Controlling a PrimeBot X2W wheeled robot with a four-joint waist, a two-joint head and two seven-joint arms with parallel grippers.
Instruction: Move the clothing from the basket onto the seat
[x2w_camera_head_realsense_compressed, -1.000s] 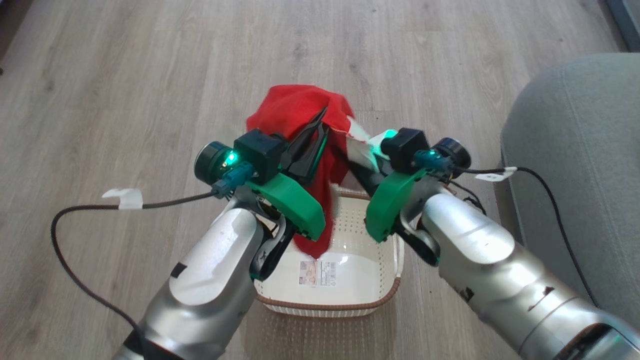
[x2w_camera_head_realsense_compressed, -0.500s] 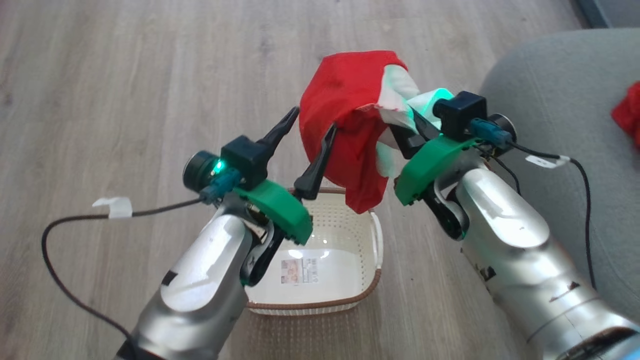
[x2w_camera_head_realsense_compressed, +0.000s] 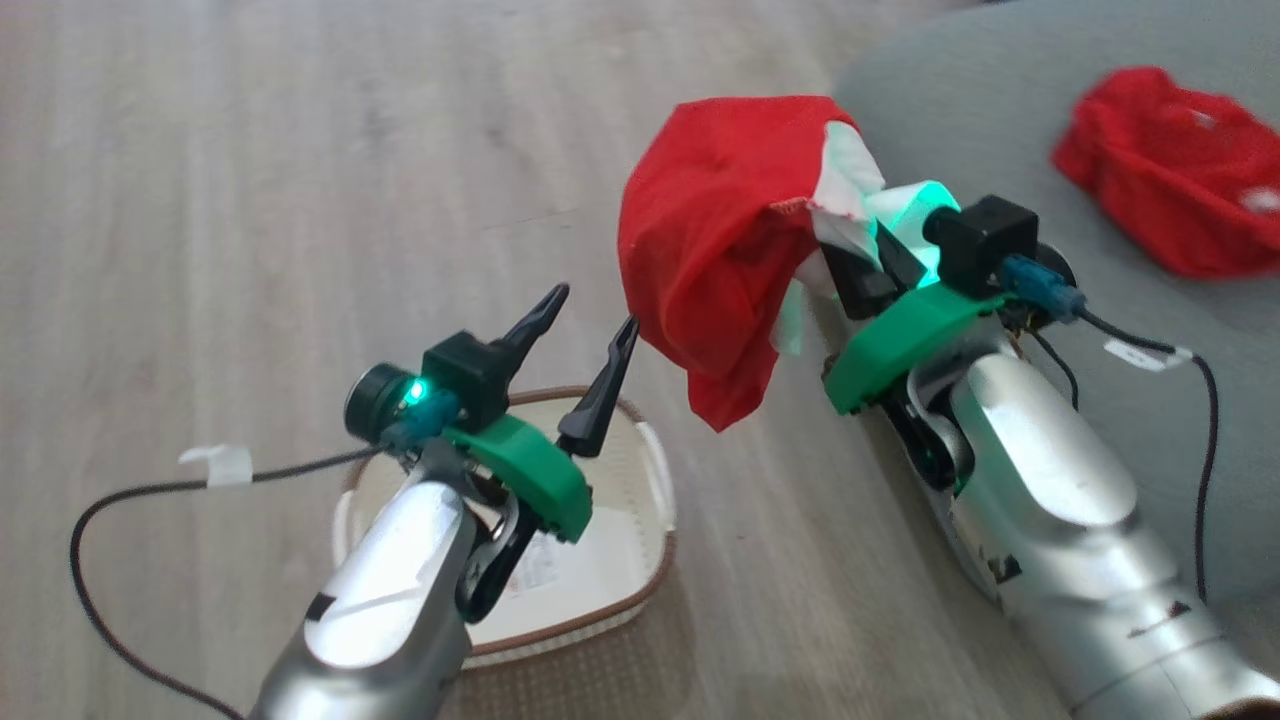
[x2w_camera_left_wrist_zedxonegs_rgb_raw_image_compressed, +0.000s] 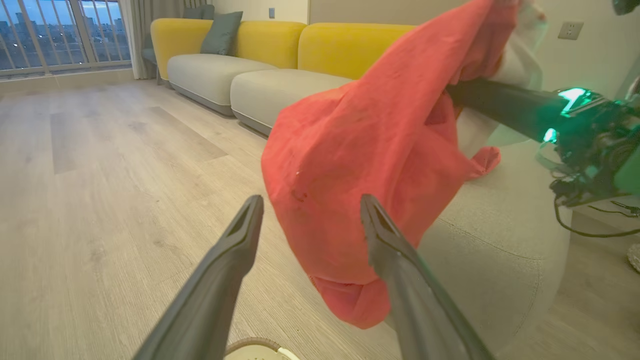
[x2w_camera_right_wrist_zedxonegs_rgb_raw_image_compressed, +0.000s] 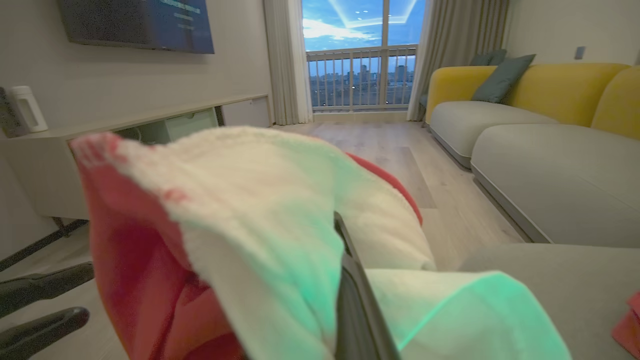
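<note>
The clothing (x2w_camera_head_realsense_compressed: 715, 260), a red garment with a white part, hangs in the air from my right gripper (x2w_camera_head_realsense_compressed: 850, 265). That gripper is shut on it, and the fabric drapes over its fingertips. In the right wrist view the cloth (x2w_camera_right_wrist_zedxonegs_rgb_raw_image_compressed: 240, 210) wraps around the dark finger (x2w_camera_right_wrist_zedxonegs_rgb_raw_image_compressed: 352, 290). My left gripper (x2w_camera_head_realsense_compressed: 592, 310) stands open just left of the garment's lower fold, with nothing between its fingers (x2w_camera_left_wrist_zedxonegs_rgb_raw_image_compressed: 235, 250). The cream basket (x2w_camera_head_realsense_compressed: 600, 620) sits on the floor under my left forearm. The grey-green seat (x2w_camera_head_realsense_compressed: 960, 130) lies behind and to the right of the hanging garment.
A second red garment (x2w_camera_head_realsense_compressed: 1160, 170) lies on the seat at the far right. Black cables (x2w_camera_head_realsense_compressed: 100, 520) trail from both wrists. The left wrist view shows wood floor (x2w_camera_left_wrist_zedxonegs_rgb_raw_image_compressed: 100, 175) and a yellow-backed sofa (x2w_camera_left_wrist_zedxonegs_rgb_raw_image_compressed: 260, 85) beyond. A low cabinet (x2w_camera_right_wrist_zedxonegs_rgb_raw_image_compressed: 165, 125) lines the wall in the right wrist view.
The head camera has swung right. My left gripper opened and let go of the garment. My right gripper carried the garment away from above the basket, toward the seat.
</note>
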